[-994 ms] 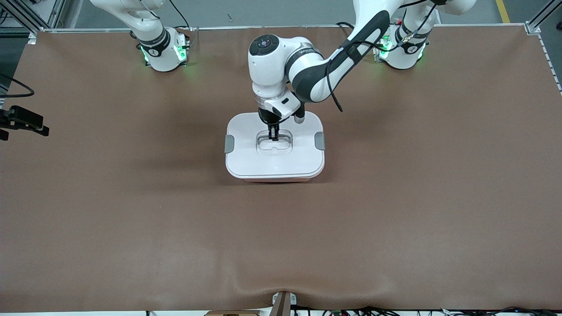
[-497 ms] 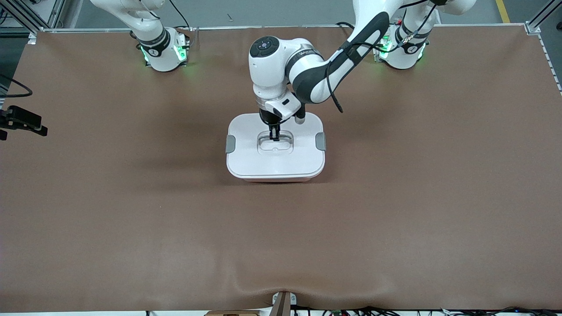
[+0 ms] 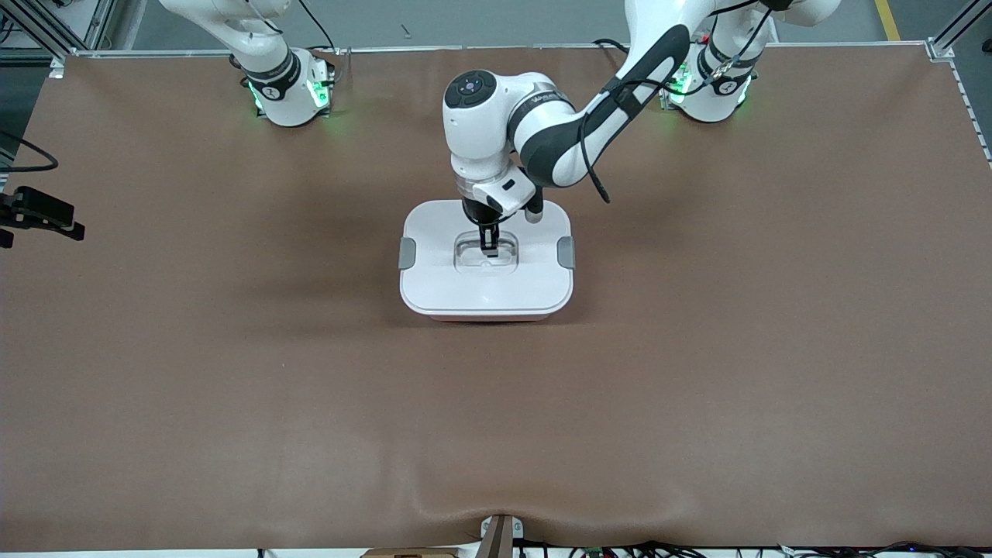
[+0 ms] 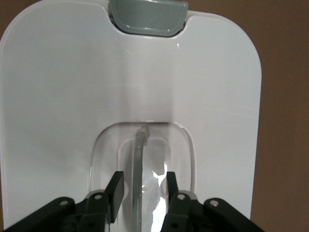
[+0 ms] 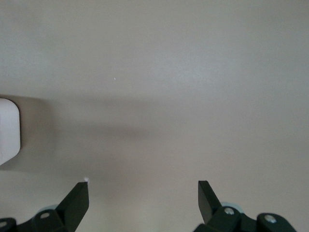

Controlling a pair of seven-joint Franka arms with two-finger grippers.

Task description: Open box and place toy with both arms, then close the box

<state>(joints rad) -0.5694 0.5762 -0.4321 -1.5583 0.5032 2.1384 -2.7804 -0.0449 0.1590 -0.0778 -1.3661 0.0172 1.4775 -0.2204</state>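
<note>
The box [image 3: 486,291] stands in the middle of the table with its white lid on; a thin pale pink strip of its base shows under the lid's near edge. Grey clips [image 3: 406,253] sit on both short sides. My left gripper [image 3: 489,246] is down in the lid's recess, open, with one finger on each side of the clear handle [image 4: 140,154] and a gap on both sides. The left wrist view shows the lid [image 4: 63,87] and one clip [image 4: 148,17]. My right gripper [image 5: 144,186] is open and empty over bare table, with the box's corner [image 5: 7,130] at the edge of its view. The toy is out of view.
My black right gripper [image 3: 39,211] sticks in over the table edge at the right arm's end. The two arm bases [image 3: 287,93] stand along the table edge farthest from the front camera. Brown table surface [image 3: 697,387] surrounds the box.
My left arm has shifted slightly toward its own end of the table, and its gripper sits a little lower in the lid's recess. The box has barely moved.
</note>
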